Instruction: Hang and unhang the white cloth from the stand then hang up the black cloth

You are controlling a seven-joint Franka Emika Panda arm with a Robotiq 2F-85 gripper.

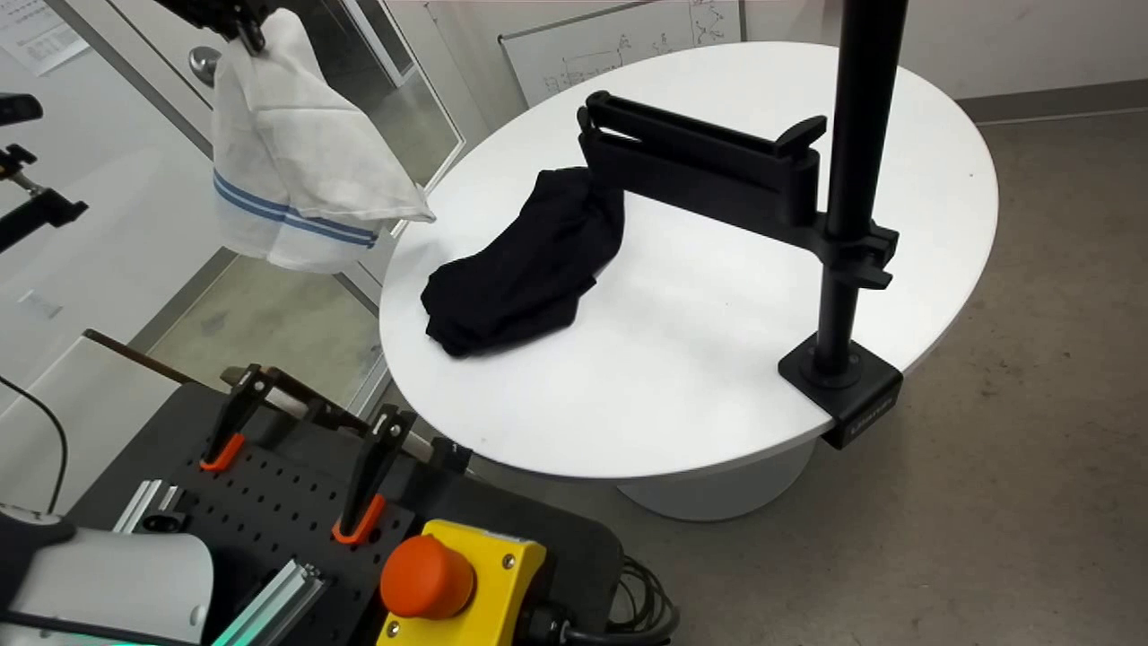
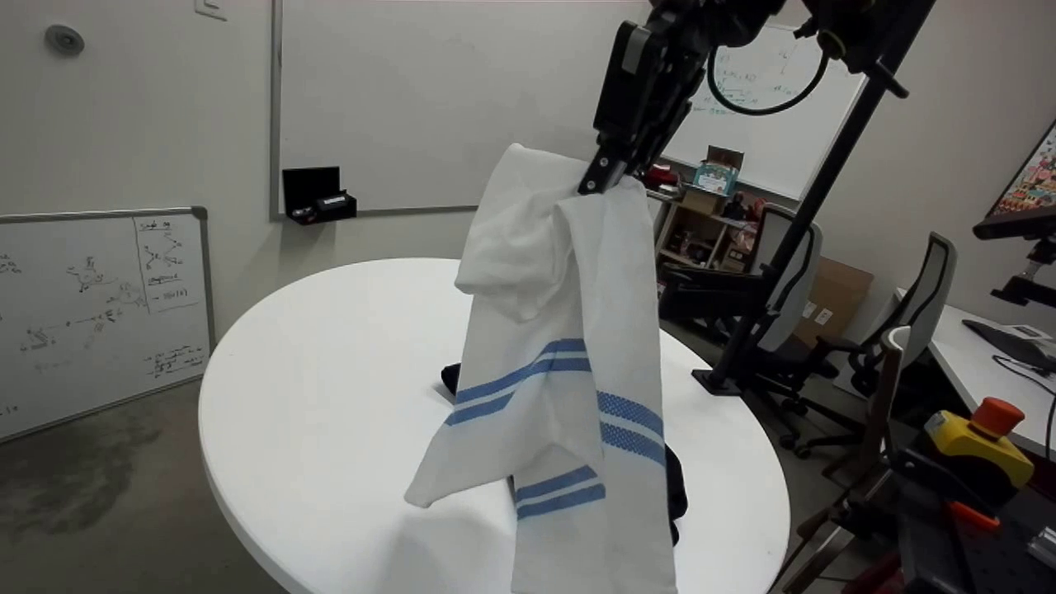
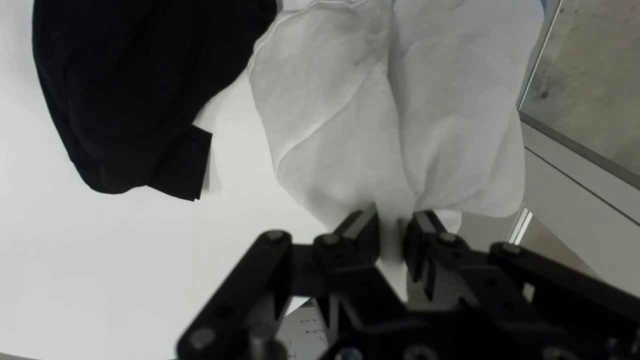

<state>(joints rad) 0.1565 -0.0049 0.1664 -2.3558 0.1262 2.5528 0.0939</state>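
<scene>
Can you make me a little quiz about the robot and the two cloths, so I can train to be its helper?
1. Pick one. What does the gripper hold?
A: the black cloth
B: the white cloth
C: both
2. True or false? The black cloth lies on the round table.
3. Fill the gap. The stand is set at the round table's ____ (middle or edge).

Key: 1: B. 2: true. 3: edge.

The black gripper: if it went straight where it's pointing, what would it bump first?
First, the blue-striped white cloth hanging from the black gripper; past that, probably the round white table below, though the cloth hides that spot and depth is unclear.
</scene>
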